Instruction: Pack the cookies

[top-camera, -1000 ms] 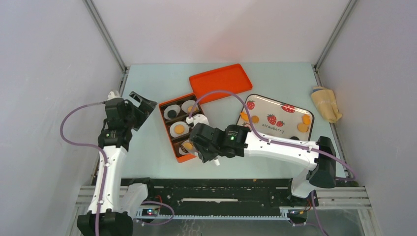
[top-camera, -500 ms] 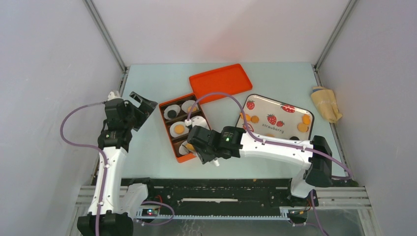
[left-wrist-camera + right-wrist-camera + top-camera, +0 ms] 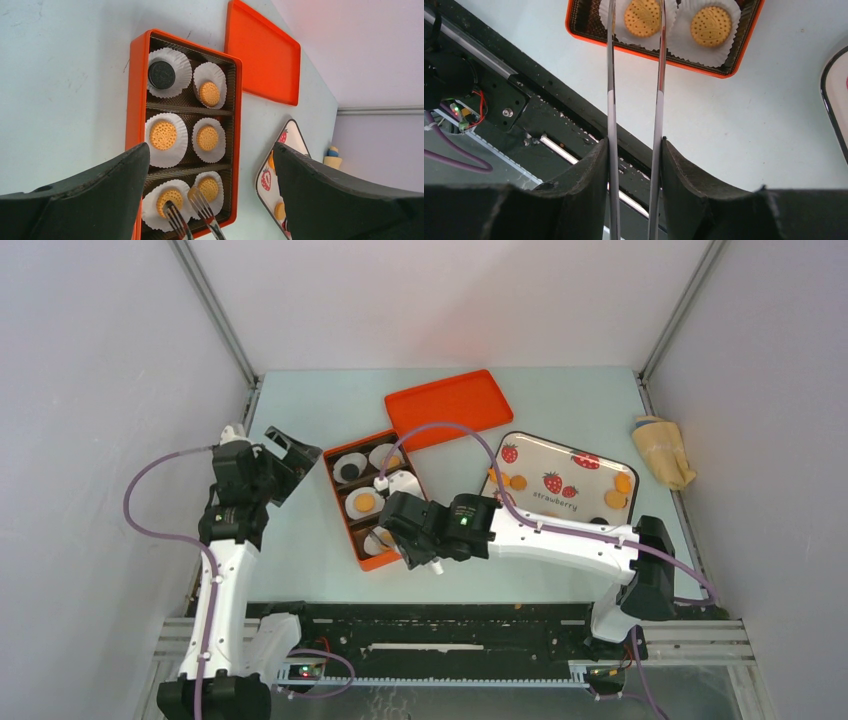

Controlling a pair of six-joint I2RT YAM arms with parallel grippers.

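- Right fingers [image 3: 589, 175]: drawn narrow, clamped on the two strips of a pair of metal tongs [image 3: 659, 100].
- Tong tips: down over the nearest row of an orange box [image 3: 136, 100], either side of one of the cookies [image 3: 642, 16]; hard to say whether touching it.
- Inside the box: six white paper cups [image 3: 170, 65] in three rows of two, five with an orange-yellow cookie lying flat, the far-left one with a dark round biscuit [image 3: 162, 75].
- Left fingers [image 3: 100, 190]: spread wide, gripping nothing, above the table [image 3: 60, 75] to the left of the box and apart from it.
- Beyond the box: orange lid [image 3: 265, 65], flat on the table, just off the far corner.
- To the right: strawberry-print tray [image 3: 535, 462] with more loose cookies, some at its left end, some at its right.
- Far right edge of the table: a crumpled beige cloth [image 3: 662, 452], well apart from the tray.
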